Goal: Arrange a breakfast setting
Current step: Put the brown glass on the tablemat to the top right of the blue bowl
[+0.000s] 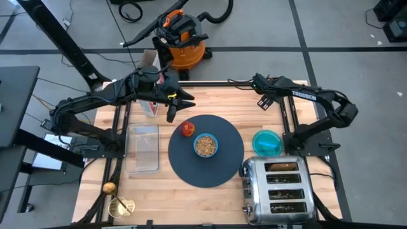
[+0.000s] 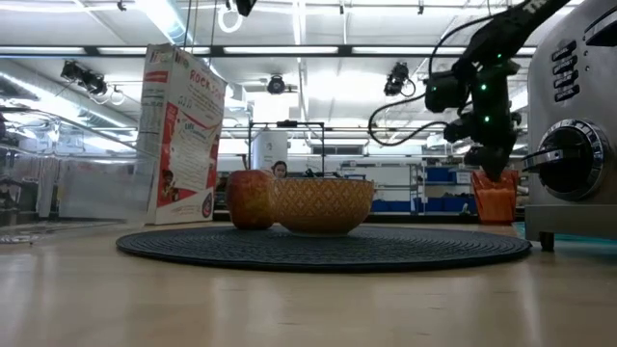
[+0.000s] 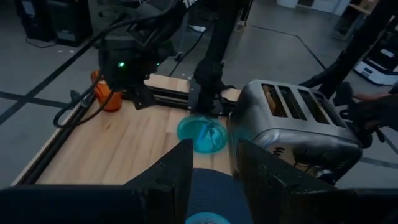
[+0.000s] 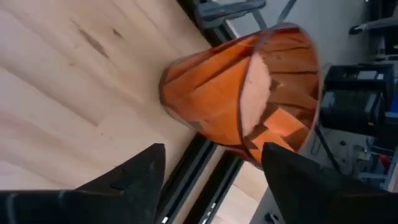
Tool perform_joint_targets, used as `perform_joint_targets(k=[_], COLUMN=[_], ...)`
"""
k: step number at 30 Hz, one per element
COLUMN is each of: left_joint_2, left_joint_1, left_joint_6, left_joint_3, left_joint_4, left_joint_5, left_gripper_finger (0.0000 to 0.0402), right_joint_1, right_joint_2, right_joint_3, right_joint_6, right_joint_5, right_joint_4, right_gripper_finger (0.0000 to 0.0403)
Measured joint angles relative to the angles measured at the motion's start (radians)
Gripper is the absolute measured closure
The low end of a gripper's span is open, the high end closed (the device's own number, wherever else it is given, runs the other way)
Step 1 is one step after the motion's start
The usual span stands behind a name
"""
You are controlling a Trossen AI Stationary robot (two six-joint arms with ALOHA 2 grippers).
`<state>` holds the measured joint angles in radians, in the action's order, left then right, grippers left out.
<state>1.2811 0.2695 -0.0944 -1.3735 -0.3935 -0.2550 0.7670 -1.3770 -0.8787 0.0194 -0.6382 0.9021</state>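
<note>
Your right tool (image 4: pixel 211 165) is sitting open beside the orange cup (image 4: pixel 245 93) near the surface edge; you're risking knocking it off.

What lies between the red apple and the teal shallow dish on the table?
In the high view, the small bowl of cereal on the dark round mat lies between the red apple and teal shallow dish.

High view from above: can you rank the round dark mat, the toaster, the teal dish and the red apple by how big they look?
1. Round dark mat, clearly the widest.
2. Toaster, a smaller footprint than the mat.
3. Teal dish, well below the toaster.
4. Red apple, smallest of the four, sitting on the mat.
</note>
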Motion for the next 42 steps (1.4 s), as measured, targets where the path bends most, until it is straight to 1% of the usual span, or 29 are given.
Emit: perform_joint_targets(k=[4, 10, 13, 16, 24, 42], left_joint_2=[0.000, 0.000, 0.000, 0.001, 0.001, 0.001], left_joint_1=[-0.015, -0.021, -0.021, -0.021, -0.021, -0.020], left_joint_6=[-0.007, -0.026, -0.025, -0.026, -0.026, -0.026], left_joint_3=[0.000, 0.000, 0.000, 0.000, 0.000, 0.000], left_joint_4=[0.001, 0.017, 0.038, 0.057, 0.071, 0.088], left_joint_5=[0.017, 0.018, 0.018, 0.018, 0.019, 0.019], left_gripper_finger=[0.0271, 0.0271, 0.0271, 0.0271, 0.0271, 0.0271], right_joint_1=[0.010, 0.001, 0.001, 0.006, 0.009, 0.009], right_joint_2=[-0.034, -0.036, -0.039, -0.053, -0.051, -0.035], right_joint_3=[0.000, 0.000, 0.000, 0.000, 0.000, -0.001], right_joint_6=[-0.006, 0.026, 0.029, 0.025, 0.029, 0.040], right_joint_5=[-0.003, -0.071, -0.076, -0.057, -0.058, 0.007], right_joint_4=[-0.008, -0.016, -0.027, -0.041, -0.044, -0.058], right_gripper_finger=[0.0119, 0.0123, 0.0128, 0.0134, 0.0152, 0.0153])
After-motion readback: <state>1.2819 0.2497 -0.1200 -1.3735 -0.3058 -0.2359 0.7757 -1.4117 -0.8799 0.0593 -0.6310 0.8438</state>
